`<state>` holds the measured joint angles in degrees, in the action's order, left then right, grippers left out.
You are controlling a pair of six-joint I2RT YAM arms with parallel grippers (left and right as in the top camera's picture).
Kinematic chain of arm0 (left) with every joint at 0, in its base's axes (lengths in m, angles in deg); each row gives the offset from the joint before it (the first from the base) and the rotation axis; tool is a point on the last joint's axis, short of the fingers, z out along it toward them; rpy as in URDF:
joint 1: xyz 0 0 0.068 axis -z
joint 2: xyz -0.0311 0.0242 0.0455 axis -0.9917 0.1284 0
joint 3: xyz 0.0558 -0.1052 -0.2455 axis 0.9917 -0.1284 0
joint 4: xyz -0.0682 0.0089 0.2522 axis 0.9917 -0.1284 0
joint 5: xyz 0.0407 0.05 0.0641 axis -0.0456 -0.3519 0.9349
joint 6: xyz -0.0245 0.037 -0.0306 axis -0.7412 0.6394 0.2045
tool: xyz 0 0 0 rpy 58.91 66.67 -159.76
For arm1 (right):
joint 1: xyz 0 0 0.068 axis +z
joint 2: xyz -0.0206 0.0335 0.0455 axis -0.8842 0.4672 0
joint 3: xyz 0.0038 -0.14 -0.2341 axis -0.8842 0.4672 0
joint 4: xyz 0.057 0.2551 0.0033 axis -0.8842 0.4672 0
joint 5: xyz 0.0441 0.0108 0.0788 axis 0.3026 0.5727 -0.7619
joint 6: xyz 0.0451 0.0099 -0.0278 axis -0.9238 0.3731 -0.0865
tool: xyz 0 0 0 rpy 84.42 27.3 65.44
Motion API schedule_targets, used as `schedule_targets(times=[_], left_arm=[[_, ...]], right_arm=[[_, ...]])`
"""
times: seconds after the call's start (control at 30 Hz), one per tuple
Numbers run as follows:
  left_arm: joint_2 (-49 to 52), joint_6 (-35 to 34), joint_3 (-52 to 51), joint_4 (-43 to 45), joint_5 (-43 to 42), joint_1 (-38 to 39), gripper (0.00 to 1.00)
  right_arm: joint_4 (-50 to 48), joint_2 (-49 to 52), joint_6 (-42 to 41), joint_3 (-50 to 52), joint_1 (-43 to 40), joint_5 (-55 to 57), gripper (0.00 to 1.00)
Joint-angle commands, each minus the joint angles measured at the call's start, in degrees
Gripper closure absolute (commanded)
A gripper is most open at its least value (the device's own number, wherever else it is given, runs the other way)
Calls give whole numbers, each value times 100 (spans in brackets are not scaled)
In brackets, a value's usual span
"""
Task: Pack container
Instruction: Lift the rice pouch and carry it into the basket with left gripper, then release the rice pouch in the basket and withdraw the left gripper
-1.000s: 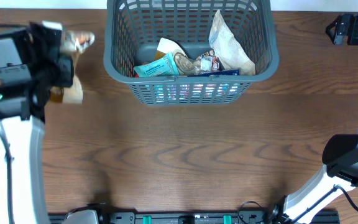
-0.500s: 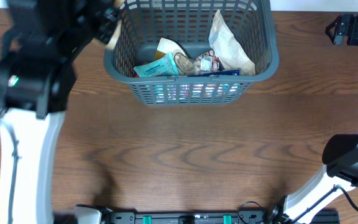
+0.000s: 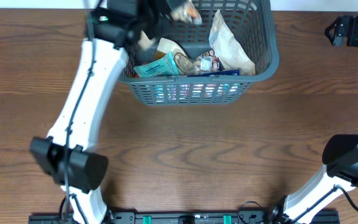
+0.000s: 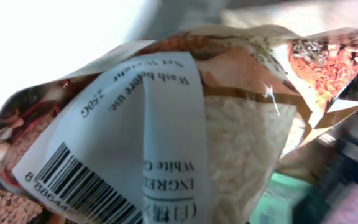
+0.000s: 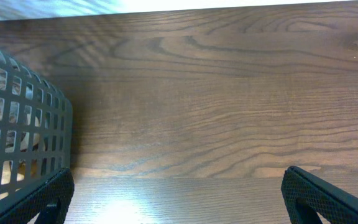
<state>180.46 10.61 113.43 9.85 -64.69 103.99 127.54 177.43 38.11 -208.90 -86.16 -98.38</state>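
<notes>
Where the left arm (image 3: 86,87) reaches across the desk (image 3: 229,149) to the far left corner of the basket (image 3: 191,93), the left claw (image 3: 169,9) holds a rice packet (image 3: 187,11) in the air over the back left part of the basket's open top. In the left wrist view that packet fills nearly the whole frame. It has a clear window showing white grains, orange and brown print, and a white label with a barcode, all seen upside down. The claw's fingers are hidden behind it, so the pinch is read only from the packet hanging aloft at the claw. The basket stands upright at the far middle of the desk. Inside are a teal packet (image 3: 157,65), a pale crinkled bag (image 3: 229,43) leaning toward the right wall, and a few smaller packets on the floor. The right claw (image 3: 352,30) sits off to the right of the basket, not touching it. Its fingertips (image 5: 328,199) are spread wide with only bare wood between them.
</notes>
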Motion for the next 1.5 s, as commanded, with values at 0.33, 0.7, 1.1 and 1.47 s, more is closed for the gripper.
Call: schedule_targets(times=[0.33, 0.7, 1.1, 1.47], left_arm=[[31, 2111, 105, -1023, 0, 431, 94], [800, 2111, 103, -1032, 2, 361, 94], [756, 2103, 109, -925, 96, 356, 1], [-487, 1139, 214, 337, 1998, 2, 1]], right_arm=[[17, 46, 70, 15, 79, -4, 1], [28, 46, 70, 15, 79, -2, 1], [39, 46, 74, 15, 79, -2, 1], [-428, 46, 20, 15, 83, 221, 1]])
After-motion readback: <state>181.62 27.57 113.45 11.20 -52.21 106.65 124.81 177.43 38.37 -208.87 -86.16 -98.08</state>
